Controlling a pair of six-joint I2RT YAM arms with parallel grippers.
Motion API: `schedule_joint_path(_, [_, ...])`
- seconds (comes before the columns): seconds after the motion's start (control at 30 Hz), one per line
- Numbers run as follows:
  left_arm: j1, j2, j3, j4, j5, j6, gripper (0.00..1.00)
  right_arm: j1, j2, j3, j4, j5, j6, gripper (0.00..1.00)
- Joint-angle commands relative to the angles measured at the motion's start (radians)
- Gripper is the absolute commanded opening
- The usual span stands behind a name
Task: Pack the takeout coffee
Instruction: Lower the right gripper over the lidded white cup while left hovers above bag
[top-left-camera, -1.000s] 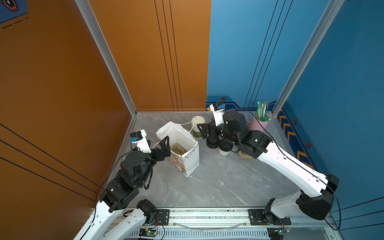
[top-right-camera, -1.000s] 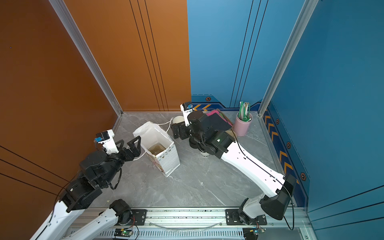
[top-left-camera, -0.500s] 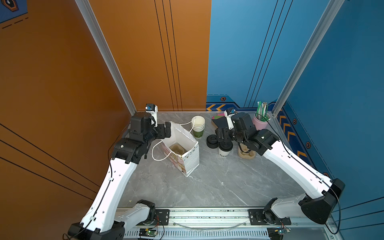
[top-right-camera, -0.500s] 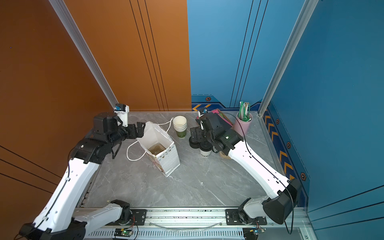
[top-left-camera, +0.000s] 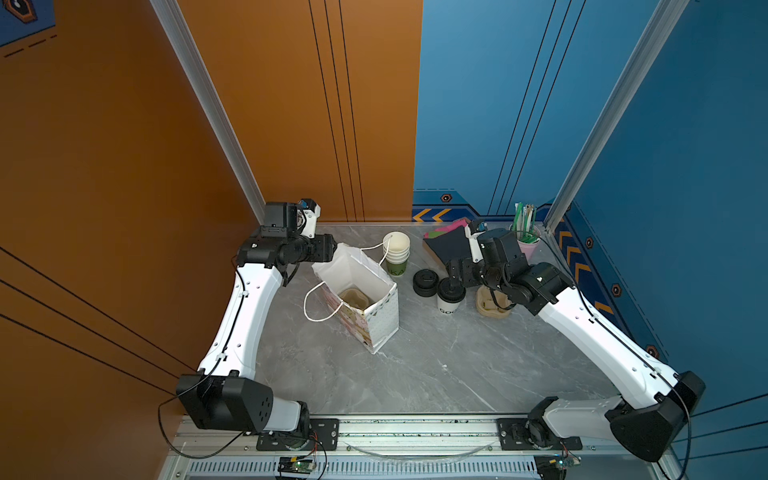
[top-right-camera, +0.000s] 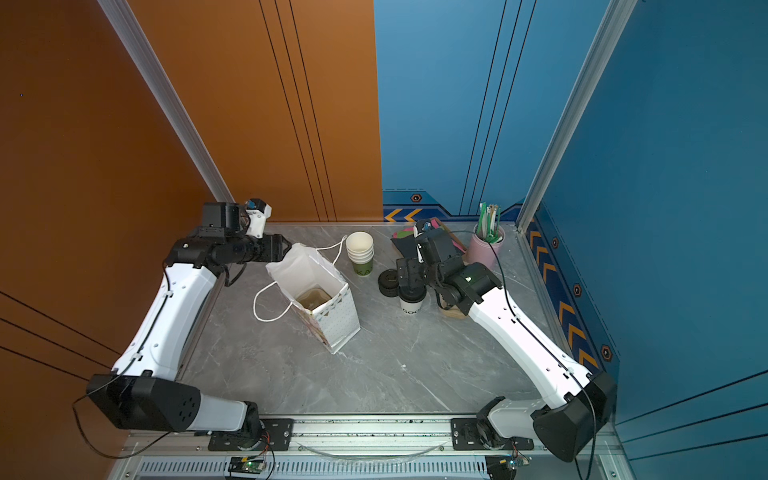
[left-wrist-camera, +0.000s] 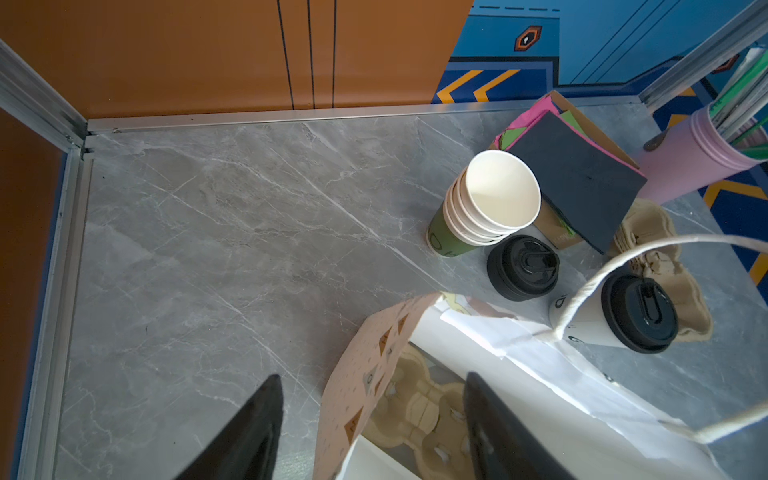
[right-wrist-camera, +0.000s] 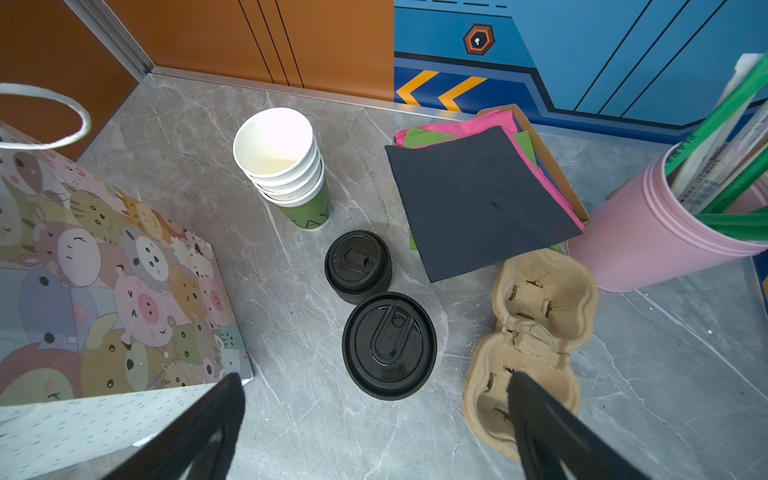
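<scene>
Right gripper (right-wrist-camera: 374, 376) spread above small white paper cup with black plastic lid (top-left-camera: 449, 300)
Cup stands near the printed paper bag (top-left-camera: 380, 328) — close below the lid rim; left gripper (left-wrist-camera: 370, 376), spread, straddles the bag's wall.

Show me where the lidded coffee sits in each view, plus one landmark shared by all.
In a top view: coffee right of centre, right of the bag.
In a top view: same spot, right of the bag.
Left wrist: past the bag's rim, behind its handle.
Right wrist: seen from above, only its lid showing.
Landmark: lid pile, next to the coffee in all four.
</scene>
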Motion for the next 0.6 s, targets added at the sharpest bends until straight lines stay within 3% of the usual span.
schedule_joint_path(0.0, [0.005,0.028,0.024,-0.057,0.050,0.039,0.63,-0.016,-0.017,-0.015,-0.034,-0.017,-0.004,0.99])
schedule_joint_path(0.27, [0.000,0.066,0.012,-0.058,0.047,0.027,0.34,-0.039,-0.028,-0.032,-0.039,-0.034,-0.004,1.00])
schedule_joint_path(0.57, [-0.033,0.001,-0.036,-0.060,0.027,-0.017,0.04,-0.072,-0.015,-0.052,-0.050,-0.048,-0.007,0.99])
